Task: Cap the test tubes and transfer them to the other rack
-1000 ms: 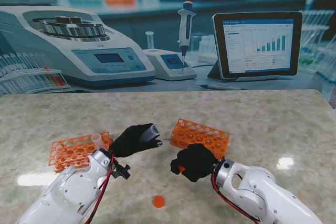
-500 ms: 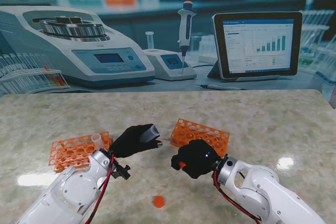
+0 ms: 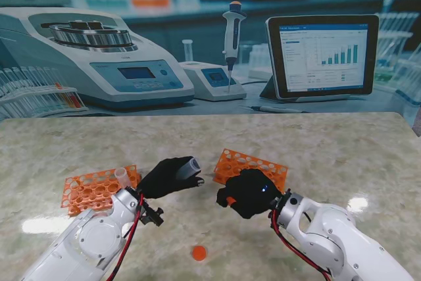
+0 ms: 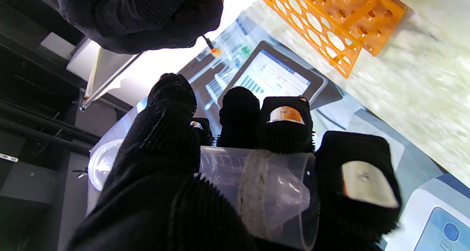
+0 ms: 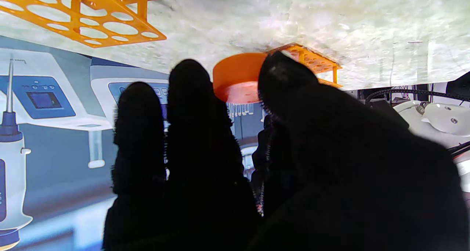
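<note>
Over marble table (image 3: 342,143), right robot hand (image 3: 248,192) pinches cap (image 3: 222,201).

Both arms up from the near corners, gloved hands close together at mid-table.

Left arm (image 3: 85,241) angles in from the left, black-gloved left hand (image 3: 170,176) raised off the surface, fingers (image 4: 238,115) and thumb curled round a clear test tube (image 4: 257,192), its open mouth toward the right. Right arm (image 3: 335,241) reaches in from the right, wrist turned inward; right hand (image 3: 248,192) pinches an orange cap (image 5: 237,76) at its fingertips (image 5: 191,82), knuckles up. The two hands are near each other, not touching.
</note>
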{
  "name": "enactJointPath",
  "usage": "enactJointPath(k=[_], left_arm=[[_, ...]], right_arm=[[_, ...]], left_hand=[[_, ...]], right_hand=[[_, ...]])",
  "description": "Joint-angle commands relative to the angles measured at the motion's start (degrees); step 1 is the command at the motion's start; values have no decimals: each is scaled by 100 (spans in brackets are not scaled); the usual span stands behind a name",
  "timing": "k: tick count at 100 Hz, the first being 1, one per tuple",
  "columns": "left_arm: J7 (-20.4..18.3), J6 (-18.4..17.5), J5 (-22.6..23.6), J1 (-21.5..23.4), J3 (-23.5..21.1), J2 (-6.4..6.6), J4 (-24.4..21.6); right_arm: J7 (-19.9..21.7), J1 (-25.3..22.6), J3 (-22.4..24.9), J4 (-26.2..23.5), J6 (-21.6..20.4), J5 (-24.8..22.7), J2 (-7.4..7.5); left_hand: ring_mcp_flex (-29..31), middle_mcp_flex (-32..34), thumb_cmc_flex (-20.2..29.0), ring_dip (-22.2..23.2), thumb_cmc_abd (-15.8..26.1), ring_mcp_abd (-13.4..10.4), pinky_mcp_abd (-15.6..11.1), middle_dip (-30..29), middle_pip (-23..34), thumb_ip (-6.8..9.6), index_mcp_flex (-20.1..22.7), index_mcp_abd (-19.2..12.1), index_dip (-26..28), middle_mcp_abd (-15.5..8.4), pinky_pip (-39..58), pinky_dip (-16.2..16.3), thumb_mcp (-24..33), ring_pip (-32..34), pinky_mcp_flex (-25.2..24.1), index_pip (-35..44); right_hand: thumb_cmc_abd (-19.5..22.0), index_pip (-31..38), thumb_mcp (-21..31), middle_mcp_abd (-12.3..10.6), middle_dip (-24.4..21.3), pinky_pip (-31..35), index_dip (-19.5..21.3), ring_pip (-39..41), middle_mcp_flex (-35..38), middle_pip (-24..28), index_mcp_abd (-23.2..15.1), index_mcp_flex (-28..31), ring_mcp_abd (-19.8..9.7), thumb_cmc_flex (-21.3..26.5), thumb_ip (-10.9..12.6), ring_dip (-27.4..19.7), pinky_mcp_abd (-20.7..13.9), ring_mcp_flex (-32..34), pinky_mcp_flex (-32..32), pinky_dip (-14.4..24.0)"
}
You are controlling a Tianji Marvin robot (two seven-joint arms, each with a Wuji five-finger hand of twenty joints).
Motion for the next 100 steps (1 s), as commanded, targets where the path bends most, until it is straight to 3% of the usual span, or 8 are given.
enactJointPath(k=[1, 100], left_arm=[[-30, -14, -3, 12, 11, 10, -38], [-128, -65, -32, -38, 131, 34, -52]], right_arm=[[-14, -54, 12, -64, -5, 36, -24], [-323, -456, 702, -584, -121, 301, -145]], left_hand=[[169, 105, 43, -37, 399, -107, -1, -48, -49, 131, 82, -377, 316, -202, 387, -177, 79, 72, 199, 429], [132, 82, 53, -53, 409, -92, 140, -52, -70, 114, 75, -384, 322, -210, 209, -257, 62, -4, 176, 429]], right_hand=[[210, 54, 1144, -1089, 148, 197, 106, 314, 703, 727, -2, 228, -34, 926, 369, 55, 59, 205, 65, -99], [247, 59, 1165, -1079, 139, 211, 112, 334, 747, 745, 4, 279, -32, 932, 374, 74, 80, 255, 111, -42]])
